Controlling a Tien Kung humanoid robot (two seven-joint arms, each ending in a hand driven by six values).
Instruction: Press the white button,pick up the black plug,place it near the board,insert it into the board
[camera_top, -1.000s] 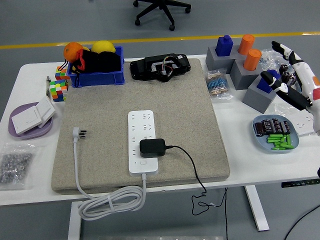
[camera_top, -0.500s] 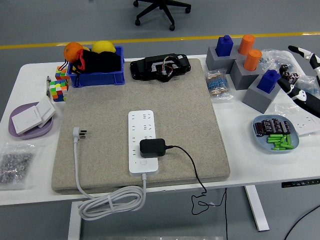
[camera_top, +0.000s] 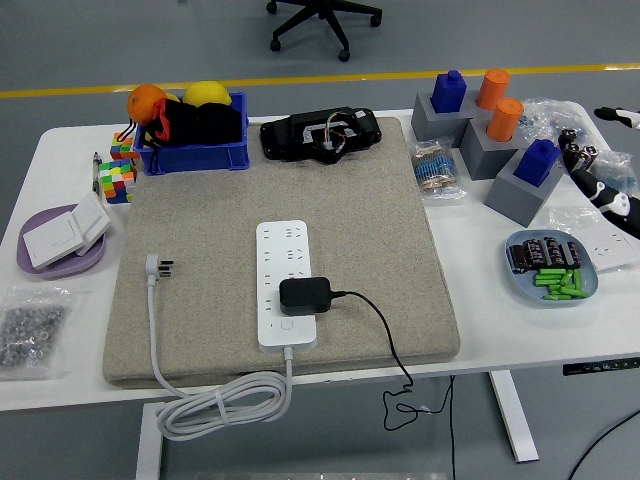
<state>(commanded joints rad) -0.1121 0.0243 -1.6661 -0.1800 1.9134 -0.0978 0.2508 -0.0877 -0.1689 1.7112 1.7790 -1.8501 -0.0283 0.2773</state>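
On the grey mat, the black plug sits seated in the white power strip, light, rigid, best pinched by its short sides, while whether the right hand at the desk's edge has open fingers I cannot tell.

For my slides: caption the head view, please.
Black plug seated in white power strip on felt mat.

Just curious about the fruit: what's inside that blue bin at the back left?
The blue bin holds an orange, a yellow fruit and a black bundle with red parts. Whatever lies underneath them is covered.
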